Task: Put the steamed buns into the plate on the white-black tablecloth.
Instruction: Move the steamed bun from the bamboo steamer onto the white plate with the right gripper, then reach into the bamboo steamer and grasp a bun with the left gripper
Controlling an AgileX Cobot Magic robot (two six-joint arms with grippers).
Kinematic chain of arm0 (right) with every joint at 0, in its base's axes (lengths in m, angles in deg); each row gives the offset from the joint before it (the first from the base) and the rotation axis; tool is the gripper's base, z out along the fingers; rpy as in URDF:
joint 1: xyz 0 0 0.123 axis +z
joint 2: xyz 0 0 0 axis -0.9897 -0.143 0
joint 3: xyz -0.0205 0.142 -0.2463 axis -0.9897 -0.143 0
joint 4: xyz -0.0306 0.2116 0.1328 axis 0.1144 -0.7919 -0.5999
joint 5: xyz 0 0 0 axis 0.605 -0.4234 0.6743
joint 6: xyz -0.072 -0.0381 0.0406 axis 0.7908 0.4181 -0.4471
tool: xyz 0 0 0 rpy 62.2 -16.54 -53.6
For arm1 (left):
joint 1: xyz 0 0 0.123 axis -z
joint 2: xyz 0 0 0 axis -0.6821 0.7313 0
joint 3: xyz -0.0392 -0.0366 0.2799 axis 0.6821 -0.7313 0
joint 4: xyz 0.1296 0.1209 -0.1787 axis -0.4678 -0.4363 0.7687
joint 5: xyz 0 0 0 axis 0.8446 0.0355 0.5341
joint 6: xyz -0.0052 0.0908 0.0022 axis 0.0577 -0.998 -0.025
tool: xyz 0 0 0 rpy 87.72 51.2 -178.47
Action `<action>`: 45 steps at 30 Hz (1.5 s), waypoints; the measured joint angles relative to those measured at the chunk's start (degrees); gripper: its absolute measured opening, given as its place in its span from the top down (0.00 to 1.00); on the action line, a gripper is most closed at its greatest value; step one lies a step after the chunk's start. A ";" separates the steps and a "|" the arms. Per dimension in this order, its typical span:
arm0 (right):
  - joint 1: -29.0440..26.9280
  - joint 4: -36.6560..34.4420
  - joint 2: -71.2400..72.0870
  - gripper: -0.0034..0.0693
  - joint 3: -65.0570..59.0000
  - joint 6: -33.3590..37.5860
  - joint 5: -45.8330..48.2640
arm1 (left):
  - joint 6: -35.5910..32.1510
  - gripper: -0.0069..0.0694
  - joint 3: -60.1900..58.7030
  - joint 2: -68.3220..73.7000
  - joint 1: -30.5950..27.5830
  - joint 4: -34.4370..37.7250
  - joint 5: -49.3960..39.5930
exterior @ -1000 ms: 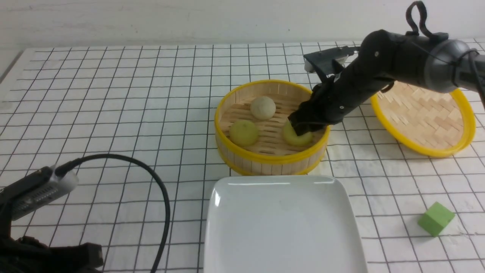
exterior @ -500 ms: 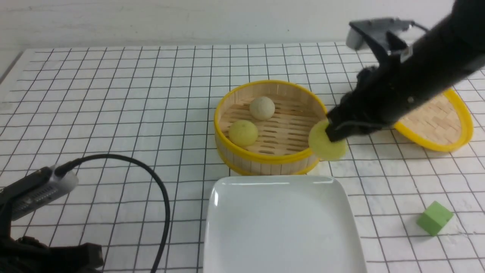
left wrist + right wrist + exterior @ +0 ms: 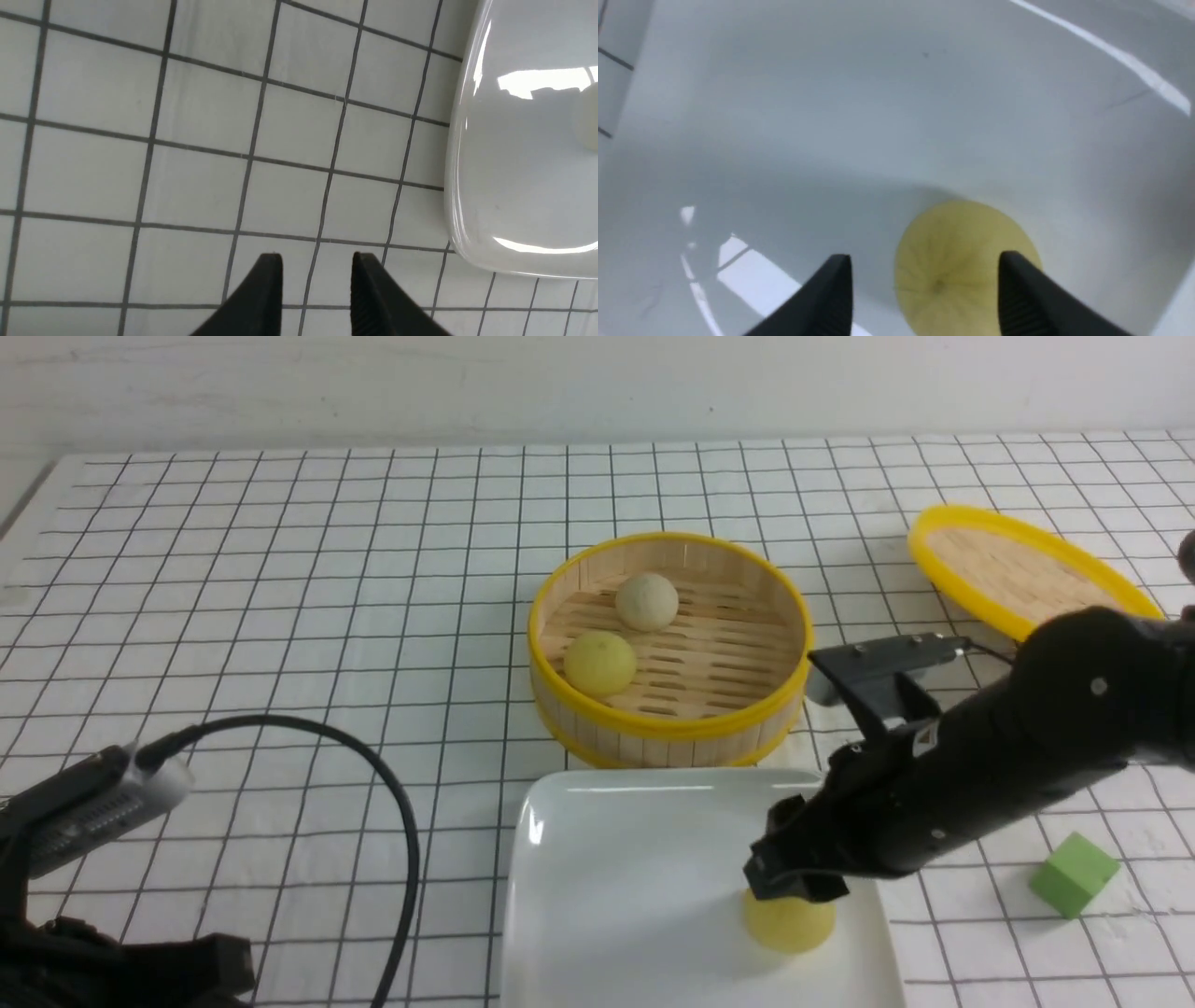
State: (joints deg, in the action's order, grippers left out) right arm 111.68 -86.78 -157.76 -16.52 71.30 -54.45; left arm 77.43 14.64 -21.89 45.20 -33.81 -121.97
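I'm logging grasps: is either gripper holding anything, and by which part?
Nothing is held. The right gripper stands open astride a yellow bun lying on the plate; the left gripper is open and empty.

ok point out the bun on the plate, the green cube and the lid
bun (image 3: pixel 789 926), front view, on its lower front side
green cube (image 3: pixel 1074 875), front view, on its front face
lid (image 3: pixel 1013 574), front view, on its woven inside
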 joint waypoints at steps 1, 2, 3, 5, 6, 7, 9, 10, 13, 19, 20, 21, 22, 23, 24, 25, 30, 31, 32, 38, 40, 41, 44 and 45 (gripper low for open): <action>-0.47 0.72 0.93 0.33 1.14 -0.29 1.57 | 0.00 0.59 0.39 0.34 0.00 0.00 0.05; -1.10 1.63 1.97 0.34 2.58 -0.77 3.90 | 0.00 0.59 0.96 0.77 0.00 0.06 0.24; -2.51 3.53 4.35 0.41 4.45 -1.74 7.52 | -0.13 0.60 2.44 1.93 0.00 0.19 0.30; -4.67 6.42 8.50 0.56 5.82 -3.07 11.92 | -1.48 0.62 4.95 4.03 0.00 0.73 0.60; -5.90 8.13 11.17 0.67 6.09 -3.78 14.65 | -2.58 0.64 6.51 5.44 0.00 0.99 0.72; -6.64 9.21 12.89 0.73 6.08 -4.39 16.99 | -3.23 0.67 7.46 6.35 0.00 1.11 0.72; -9.03 12.93 19.49 0.92 4.69 -5.55 22.31 | -4.57 0.76 10.98 9.99 0.00 1.54 -0.33; -9.86 14.04 22.54 0.95 3.69 -6.03 23.79 | -4.61 0.81 12.31 11.46 0.00 1.65 -1.06; -11.15 15.94 29.62 0.97 -0.73 -6.24 26.57 | -4.67 0.89 16.39 16.28 1.03 1.78 -2.33; -11.41 16.93 41.91 0.97 -13.50 -6.24 25.19 | -4.37 0.90 29.08 29.81 12.67 0.67 0.48; -11.41 17.33 42.79 0.97 -15.00 -6.24 24.54 | -3.59 0.88 32.42 32.96 15.27 0.00 1.27; -11.41 17.96 43.27 0.97 -16.16 -6.24 24.16 | -2.20 0.86 35.56 35.78 17.18 -0.90 1.79; -11.41 18.29 43.41 0.97 -16.55 -6.24 24.08 | -1.52 0.86 36.23 36.36 17.54 -1.14 1.94; -11.41 19.51 43.57 0.97 -17.58 -6.24 23.72 | 1.56 0.80 41.83 41.18 19.99 -3.33 2.01; -11.41 20.57 43.57 0.97 -18.18 -6.24 23.34 | 3.97 0.74 46.24 44.90 21.48 -5.89 1.95; -11.41 21.22 43.57 0.96 -18.34 -6.24 23.12 | 5.49 0.70 49.96 48.00 22.47 -7.59 1.88; -11.47 22.01 43.51 0.96 -18.47 -6.28 20.64 | 9.68 0.46 64.25 59.87 25.12 -15.04 0.20; -11.47 22.01 43.51 0.96 -18.47 -6.28 20.09 | 9.93 0.42 67.66 62.57 25.50 -15.64 -0.31; -11.47 22.01 43.51 0.96 -18.47 -6.28 19.80 | 9.91 0.39 70.33 64.64 25.65 -15.97 -0.96; -11.49 21.96 43.51 0.95 -18.47 -6.40 19.38 | 9.91 0.32 85.28 77.26 26.11 -18.30 -3.61; -11.49 21.96 43.51 0.95 -18.47 -6.40 19.38 | 9.91 0.34 86.00 78.62 26.11 -18.78 -3.61; -11.49 21.96 43.51 0.95 -18.47 -6.40 19.38 | 9.91 0.36 86.41 79.97 26.11 -19.02 -3.68; -11.49 21.79 43.51 0.95 -18.47 -6.40 19.38 | 10.07 0.49 86.55 82.04 26.11 -19.27 -3.83; -11.49 21.79 43.51 0.95 -18.47 -6.40 19.38 | 10.29 0.53 86.70 82.31 26.11 -19.27 -4.06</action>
State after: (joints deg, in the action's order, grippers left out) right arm 100.19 -65.00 -114.25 -34.99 64.90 -35.06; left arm 87.72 101.34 60.41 71.32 -53.08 -126.03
